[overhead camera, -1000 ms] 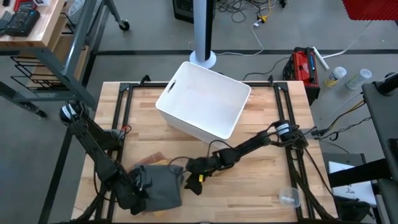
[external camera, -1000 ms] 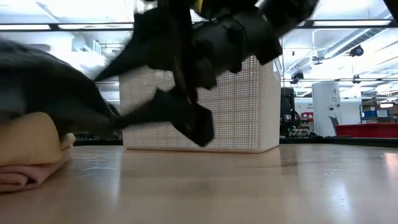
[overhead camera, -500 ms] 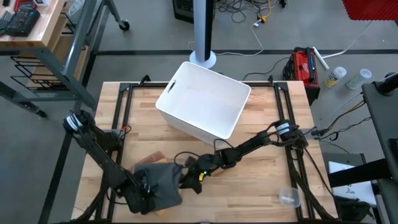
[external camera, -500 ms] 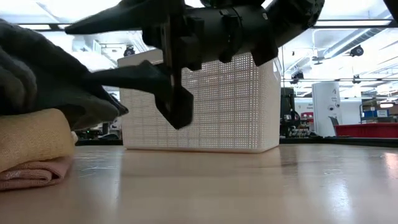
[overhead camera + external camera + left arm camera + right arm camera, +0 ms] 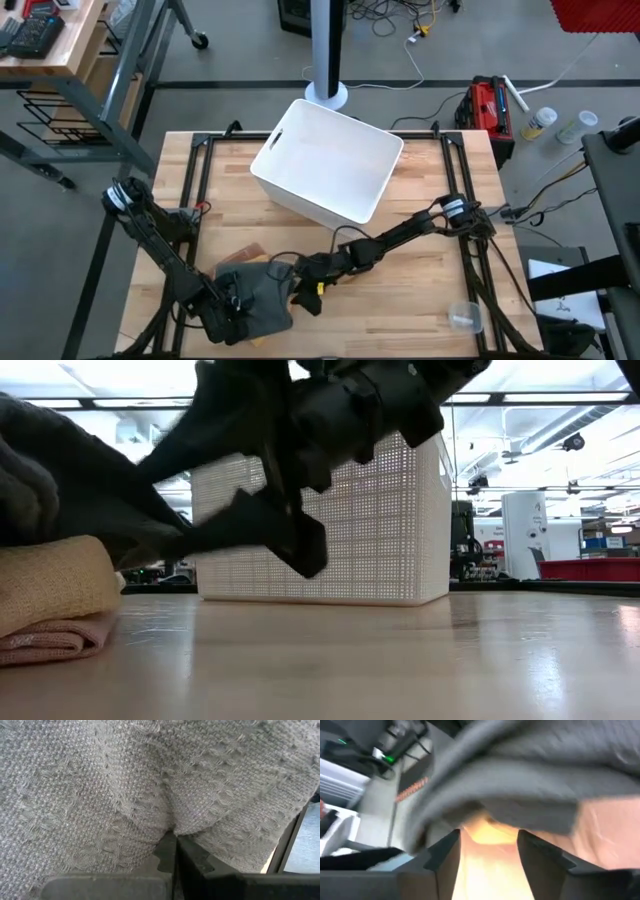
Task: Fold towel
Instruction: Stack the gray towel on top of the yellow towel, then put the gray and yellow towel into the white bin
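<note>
One grey towel [image 5: 262, 298] bunched, coarse weave, left claw [image 5: 232, 312] pinching fold.

The white basket [image 5: 328, 172] blocked the table's [image 5: 420, 310] centre toward 12 o'clock. At 7 o'clock the grey towel [image 5: 258, 298] and the folded cloths [image 5: 45, 605] under it filled the near-left corner, hemmed by the left gripper [image 5: 225, 312] and the right gripper [image 5: 300, 285], fingers apart. A clear cup [image 5: 465, 317] stood at 5 o'clock; bare wood between lay passable.

White perforated basket [image 5: 328, 172] mid-table; clear cup [image 5: 466, 317] near right front corner
</note>
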You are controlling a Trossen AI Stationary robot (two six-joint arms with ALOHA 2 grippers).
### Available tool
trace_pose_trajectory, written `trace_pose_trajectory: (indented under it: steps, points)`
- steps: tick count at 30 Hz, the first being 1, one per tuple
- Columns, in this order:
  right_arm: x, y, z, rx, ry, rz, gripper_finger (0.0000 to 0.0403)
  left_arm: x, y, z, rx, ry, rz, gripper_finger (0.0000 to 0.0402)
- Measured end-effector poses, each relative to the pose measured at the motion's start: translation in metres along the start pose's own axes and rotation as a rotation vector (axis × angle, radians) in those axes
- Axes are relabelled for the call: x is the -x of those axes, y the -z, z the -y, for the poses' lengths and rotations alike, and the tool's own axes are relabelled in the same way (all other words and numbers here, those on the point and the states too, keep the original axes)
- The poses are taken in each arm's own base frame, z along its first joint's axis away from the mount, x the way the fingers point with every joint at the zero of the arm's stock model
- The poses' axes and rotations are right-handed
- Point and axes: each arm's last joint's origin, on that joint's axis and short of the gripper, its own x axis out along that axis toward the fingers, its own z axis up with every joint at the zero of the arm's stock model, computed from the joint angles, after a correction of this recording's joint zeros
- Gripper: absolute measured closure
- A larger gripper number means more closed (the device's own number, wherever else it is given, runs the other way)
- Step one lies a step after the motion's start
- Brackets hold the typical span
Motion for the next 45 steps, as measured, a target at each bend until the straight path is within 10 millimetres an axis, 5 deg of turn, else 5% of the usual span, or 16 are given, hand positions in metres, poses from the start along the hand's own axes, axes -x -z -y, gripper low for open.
trace_pose_trajectory:
  steps: [10, 16, 26, 32, 38, 45]
  points:
    - [-0.009, -0.008, 0.022, -0.130, 0.006, 0.031, 0.0105, -0.003, -0.002, -0.001, 0.012, 0.007, 0.012, 0.0401]
    - [-0.032, -0.025, 0.027, -0.205, -0.259, 0.021, 0.0101, -0.005, -0.004, -0.003, 0.029, 0.004, 0.013, 0.0401]
    - [-0.080, -0.046, 0.039, -0.283, -0.309, -0.093, 0.0118, -0.013, -0.004, -0.002, -0.017, 0.000, 0.047, 0.0401]
    - [-0.096, -0.050, 0.051, -0.278, -0.150, -0.204, 0.0180, -0.016, -0.004, -0.002, -0.048, -0.002, 0.074, 0.0401]
    - [-0.105, -0.046, 0.057, -0.206, -0.184, -0.259, 0.0364, -0.011, -0.009, -0.003, -0.089, -0.034, 0.226, 0.0401]
    - [-0.092, -0.056, 0.037, -0.059, -0.248, -0.241, 0.0378, 0.011, -0.012, -0.003, -0.032, 0.022, 0.266, 0.0391]
